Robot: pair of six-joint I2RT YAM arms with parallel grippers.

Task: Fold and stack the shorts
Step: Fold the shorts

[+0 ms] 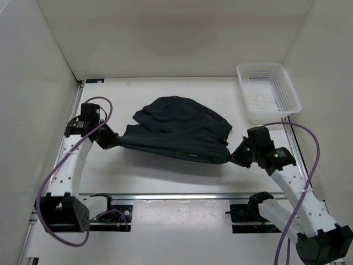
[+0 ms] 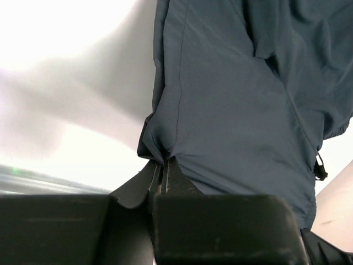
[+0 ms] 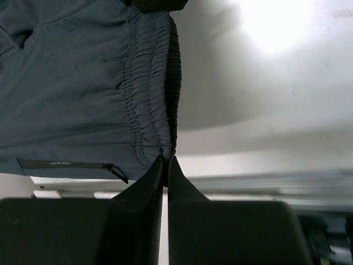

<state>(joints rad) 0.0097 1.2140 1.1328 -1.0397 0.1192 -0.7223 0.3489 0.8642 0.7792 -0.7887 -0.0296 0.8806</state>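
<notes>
The dark navy shorts (image 1: 179,132) are stretched between my two grippers over the middle of the white table, their near edge lifted and the far part bunched. My left gripper (image 1: 113,141) is shut on the shorts' left corner, a leg hem (image 2: 160,154). My right gripper (image 1: 235,155) is shut on the right corner at the gathered elastic waistband (image 3: 160,110). A small zip pull (image 3: 116,171) hangs near the waistband's lower edge.
A white plastic mesh basket (image 1: 268,91) stands at the back right, just beyond my right arm. White walls close in the left, back and right. A metal rail (image 1: 182,196) runs along the near edge by the arm bases.
</notes>
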